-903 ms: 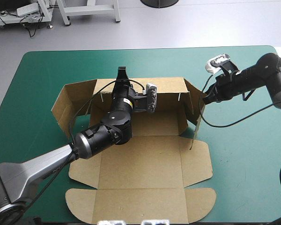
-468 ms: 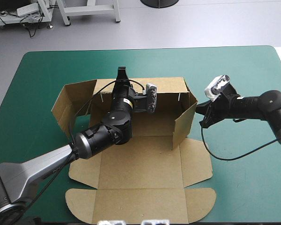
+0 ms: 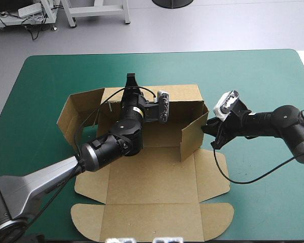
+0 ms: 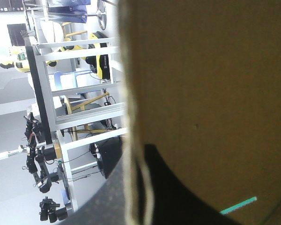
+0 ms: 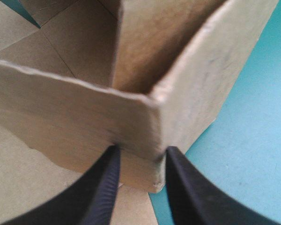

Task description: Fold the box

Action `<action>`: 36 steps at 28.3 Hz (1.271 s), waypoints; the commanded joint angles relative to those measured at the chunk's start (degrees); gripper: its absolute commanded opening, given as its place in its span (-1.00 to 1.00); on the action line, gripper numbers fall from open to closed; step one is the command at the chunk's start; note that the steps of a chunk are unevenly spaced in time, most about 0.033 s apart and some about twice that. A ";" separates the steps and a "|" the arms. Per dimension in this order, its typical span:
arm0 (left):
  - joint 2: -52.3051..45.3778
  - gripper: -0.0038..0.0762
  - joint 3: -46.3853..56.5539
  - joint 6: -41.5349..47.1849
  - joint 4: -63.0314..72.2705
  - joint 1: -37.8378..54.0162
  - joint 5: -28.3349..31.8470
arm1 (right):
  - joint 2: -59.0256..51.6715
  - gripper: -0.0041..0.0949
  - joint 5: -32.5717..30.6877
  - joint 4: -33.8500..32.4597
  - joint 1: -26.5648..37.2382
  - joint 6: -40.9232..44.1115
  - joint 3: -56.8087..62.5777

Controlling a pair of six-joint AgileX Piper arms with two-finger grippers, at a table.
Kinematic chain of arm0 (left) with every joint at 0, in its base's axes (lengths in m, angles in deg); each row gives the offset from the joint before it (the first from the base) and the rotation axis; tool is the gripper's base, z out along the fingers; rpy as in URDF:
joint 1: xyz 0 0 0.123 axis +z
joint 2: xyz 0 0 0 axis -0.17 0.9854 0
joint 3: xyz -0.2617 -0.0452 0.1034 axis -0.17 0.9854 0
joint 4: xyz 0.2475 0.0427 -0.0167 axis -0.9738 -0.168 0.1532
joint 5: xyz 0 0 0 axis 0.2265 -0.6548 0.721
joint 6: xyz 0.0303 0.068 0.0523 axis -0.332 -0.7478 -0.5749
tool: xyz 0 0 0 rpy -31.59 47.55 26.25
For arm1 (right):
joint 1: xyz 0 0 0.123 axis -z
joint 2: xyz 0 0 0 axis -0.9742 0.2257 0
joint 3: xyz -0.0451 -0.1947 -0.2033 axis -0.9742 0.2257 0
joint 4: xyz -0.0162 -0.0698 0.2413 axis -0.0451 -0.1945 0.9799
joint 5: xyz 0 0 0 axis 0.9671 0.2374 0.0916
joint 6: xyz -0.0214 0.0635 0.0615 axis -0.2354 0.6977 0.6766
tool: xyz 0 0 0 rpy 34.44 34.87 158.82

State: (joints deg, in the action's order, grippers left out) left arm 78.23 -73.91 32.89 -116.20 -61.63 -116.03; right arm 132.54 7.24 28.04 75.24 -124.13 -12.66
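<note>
The brown box [image 3: 152,177] lies open on the teal-green cover, its back wall [image 3: 185,104] raised. My left gripper [image 3: 132,81] reaches over that wall's top edge; in the left wrist view brown board [image 4: 206,93] fills the right side of the picture and the left gripper [image 4: 136,187] is shut on its edge. The right end flap [image 3: 192,136] stands swung inward over the floor panel. My right gripper [image 3: 209,130] is at its outer corner. In the right wrist view that folded corner [image 5: 75,112] sits between the black fingers of the right gripper [image 5: 141,152], which stand apart.
The left end flap [image 3: 78,111] stands raised and angled outward. The lid panel with rounded tabs [image 3: 152,223] lies flat at the table's front edge. Bare teal-green cover [image 3: 253,76] stretches to the right of the box and beyond it.
My right gripper has moved left and toward the front, and the right end flap has swung inward with it over the floor panel. The left arm has held still on the back wall.
</note>
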 commanded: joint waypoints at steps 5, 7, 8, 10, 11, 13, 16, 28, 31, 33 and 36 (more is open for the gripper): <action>-2.69 -0.93 -1.70 0.76 -2.89 -0.25 -0.48 | -1.96 0.60 -1.70 1.49 -1.07 3.87 -1.39; -2.69 -0.93 -1.70 0.76 -2.89 -0.25 -0.23 | -1.96 0.58 -0.68 1.49 -2.72 3.48 -1.39; -2.69 -0.93 -1.70 0.76 -2.89 -0.25 -0.08 | -1.87 0.58 0.54 1.39 -3.50 3.46 -1.39; -2.69 -0.93 -1.70 0.76 -2.77 -0.25 0.03 | -1.87 0.58 3.05 1.14 -5.45 3.69 -1.39; -2.69 -0.93 -1.70 0.76 -2.77 -0.25 0.03 | -1.87 0.58 3.82 1.14 -6.14 3.84 -1.39; -2.69 -0.93 -1.70 0.76 -1.92 -0.25 0.03 | -1.87 0.58 6.03 1.29 -7.83 4.71 -1.39; -2.69 -0.93 -1.70 0.37 1.01 -0.25 0.41 | -1.87 0.58 9.32 1.16 -9.45 6.71 -1.39; -2.69 -0.93 -1.70 -2.34 4.62 -1.02 -1.95 | -1.87 0.58 13.64 -2.50 -9.47 16.91 -1.39; -2.69 -0.93 -1.70 -2.34 4.52 -1.37 -2.31 | -1.99 0.58 11.33 -2.55 -9.47 16.58 -1.49; -2.69 -0.93 -1.70 -2.34 4.52 -1.37 -1.12 | -1.99 0.58 9.45 -1.21 -9.47 16.32 -1.73; -2.69 -0.93 -1.98 -0.55 4.16 -1.37 -0.50 | -3.51 0.58 9.45 -0.50 -9.47 16.32 -1.73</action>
State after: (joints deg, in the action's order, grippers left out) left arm 78.21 -74.04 30.76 -110.42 -62.38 -118.05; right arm 131.95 16.19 24.74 65.91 -107.61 -12.60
